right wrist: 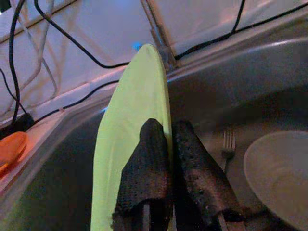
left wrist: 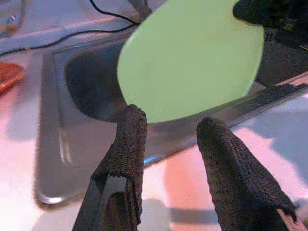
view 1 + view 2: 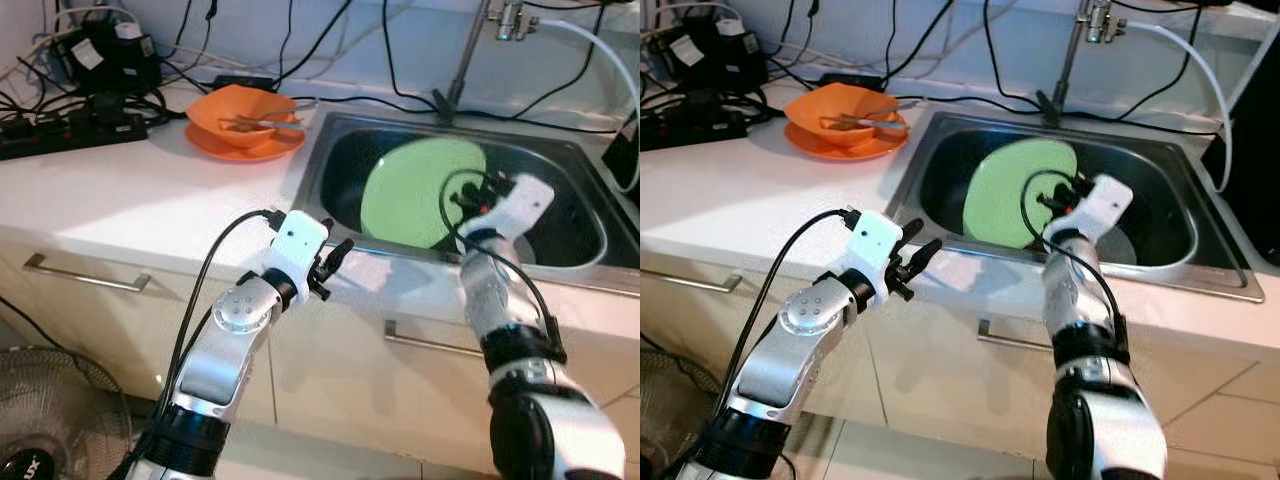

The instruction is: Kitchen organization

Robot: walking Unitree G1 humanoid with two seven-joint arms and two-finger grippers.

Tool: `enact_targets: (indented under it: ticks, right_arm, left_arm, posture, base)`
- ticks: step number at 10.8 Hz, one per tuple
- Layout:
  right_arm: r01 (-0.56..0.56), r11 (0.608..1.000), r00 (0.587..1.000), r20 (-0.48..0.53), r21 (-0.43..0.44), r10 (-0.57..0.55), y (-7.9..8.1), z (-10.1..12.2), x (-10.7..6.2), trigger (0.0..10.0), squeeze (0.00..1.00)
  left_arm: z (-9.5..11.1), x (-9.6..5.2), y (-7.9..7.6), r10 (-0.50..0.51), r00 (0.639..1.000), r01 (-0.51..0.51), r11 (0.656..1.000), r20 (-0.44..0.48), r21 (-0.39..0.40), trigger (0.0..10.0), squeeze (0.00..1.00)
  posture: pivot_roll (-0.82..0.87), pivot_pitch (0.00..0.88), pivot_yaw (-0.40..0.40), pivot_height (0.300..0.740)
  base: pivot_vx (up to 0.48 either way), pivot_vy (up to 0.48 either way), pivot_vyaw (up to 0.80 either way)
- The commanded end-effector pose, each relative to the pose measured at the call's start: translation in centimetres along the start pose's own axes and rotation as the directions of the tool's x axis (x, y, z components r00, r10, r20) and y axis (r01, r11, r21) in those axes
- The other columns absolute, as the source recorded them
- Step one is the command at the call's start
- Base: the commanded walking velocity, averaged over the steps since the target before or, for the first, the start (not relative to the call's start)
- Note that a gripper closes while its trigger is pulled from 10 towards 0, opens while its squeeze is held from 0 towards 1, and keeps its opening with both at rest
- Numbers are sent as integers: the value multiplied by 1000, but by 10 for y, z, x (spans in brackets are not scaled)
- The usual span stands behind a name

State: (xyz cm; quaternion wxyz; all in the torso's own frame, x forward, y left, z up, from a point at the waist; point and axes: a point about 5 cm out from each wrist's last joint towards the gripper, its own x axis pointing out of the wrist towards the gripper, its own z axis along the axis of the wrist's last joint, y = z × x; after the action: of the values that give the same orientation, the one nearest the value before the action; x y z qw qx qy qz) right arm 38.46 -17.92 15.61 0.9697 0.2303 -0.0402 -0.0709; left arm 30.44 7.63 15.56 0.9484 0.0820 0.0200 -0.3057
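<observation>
My right gripper [image 1: 166, 159] is above the stainless steel sink basin [image 3: 345, 150], its two black fingers pinched on the rim of a round, pale green plastic plate [image 3: 415, 190]. The plate stands tilted on edge in the basin, its face turned toward the counter side, with my fingers clamping its near right edge (one finger on each face, seen clearly along the wrist camera). Beyond my fingertips, on the sink floor, lie a metal fork [image 1: 229, 144] and a white round plate [image 1: 279, 168], both apart from the green one.

My left gripper [image 3: 335, 262] hovers over the white countertop [image 3: 130, 200] just before the sink's front lip, fingers spread apart and holding nothing. The green plate sits ahead of it, across the lip, well short of touching.

Farther back on the counter, left of the sink, an orange bowl [image 3: 240, 115] rests on an orange plate [image 3: 245, 148] with utensils laid in it (I cannot tell what kind). Black cables [image 3: 300, 40] trail along the wall behind, and a chrome tap [image 3: 470, 55] rises at the back of the sink.
</observation>
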Motion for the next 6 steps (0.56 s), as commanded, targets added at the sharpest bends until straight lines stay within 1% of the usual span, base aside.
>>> enact_targets:
  ticks: [1,2,3,5,6]
  right_arm:
    - [-17,1000,999,41,-10,18,10,13,9,10000,0]
    - [-12,1000,1000,29,-2,12,10,12,10,10000,0]
    - [6,1000,1000,-15,-26,-7,11,5,11,10000,0]
    - [6,998,997,-78,-69,-11,14,-5,11,10000,0]
    - [4,997,995,-95,-72,-11,16,-8,11,10000,0]
  left_arm:
    - [-2,-2,-5,-21,999,20,998,-28,-52,10000,0]
    - [-3,-2,-6,-22,999,20,998,-34,-58,10000,0]
    - [-5,-2,-7,-21,999,16,995,-49,-94,10000,0]
    - [-9,-3,-5,3,997,-12,994,-78,-113,10000,0]
    - [-9,-4,-5,5,996,-14,993,-83,-114,10000,0]
  posture:
    - [254,0,-44,740]
    - [256,0,-47,740]
    - [258,0,-48,740]
    - [255,5,-48,740]
    - [255,7,-49,740]
  base:
    - [0,0,0]
    - [0,0,0]
    - [0,0,0]
    - [0,0,0]
    - [0,0,0]
